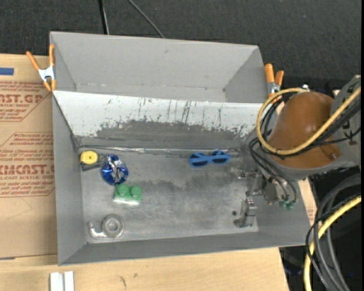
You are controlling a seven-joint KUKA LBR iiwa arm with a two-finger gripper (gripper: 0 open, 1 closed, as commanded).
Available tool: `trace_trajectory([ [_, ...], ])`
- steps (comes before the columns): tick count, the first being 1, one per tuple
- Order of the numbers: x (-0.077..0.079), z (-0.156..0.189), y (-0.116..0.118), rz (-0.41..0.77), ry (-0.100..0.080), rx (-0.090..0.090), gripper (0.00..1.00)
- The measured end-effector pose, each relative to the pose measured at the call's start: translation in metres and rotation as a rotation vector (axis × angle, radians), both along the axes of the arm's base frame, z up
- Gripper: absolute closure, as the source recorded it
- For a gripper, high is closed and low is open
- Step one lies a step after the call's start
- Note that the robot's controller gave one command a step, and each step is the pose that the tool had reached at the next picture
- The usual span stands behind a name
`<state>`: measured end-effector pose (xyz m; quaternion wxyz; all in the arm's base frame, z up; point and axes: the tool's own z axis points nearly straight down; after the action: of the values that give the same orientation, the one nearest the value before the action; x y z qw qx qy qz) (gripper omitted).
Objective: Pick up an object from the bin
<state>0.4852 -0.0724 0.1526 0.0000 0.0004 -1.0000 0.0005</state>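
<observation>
Your gripper [245, 216] sits low at the near right of the bin [170, 206], over grey floor; you cannot tell whether its jaws are open or closed. The closest thing is a blue two-ringed piece [208, 158], further off against the far wall. Well away on the left lie a yellow disc [88, 157], a blue ball [114, 170], a green block [128, 193] and a clear ring [111, 225].

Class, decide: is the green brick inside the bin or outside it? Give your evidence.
Inside. The green brick lies on the bin floor near its left wall, just below a shiny blue ball.
</observation>
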Motion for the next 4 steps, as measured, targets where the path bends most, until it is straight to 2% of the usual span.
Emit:
trace_trajectory([
  [1, 0.004, -0.075, -0.068, 0.113, 0.003, 0.0, 0.0],
  [2, 0.033, -0.08, 0.045, 0.192, -0.002, 0.006, 0.0],
  [3, 0.032, -0.08, 0.039, 0.185, -0.001, 0.002, 1.0],
  [4, 0.015, -0.031, 0.039, 0.167, -0.004, 0.001, 1.0],
])
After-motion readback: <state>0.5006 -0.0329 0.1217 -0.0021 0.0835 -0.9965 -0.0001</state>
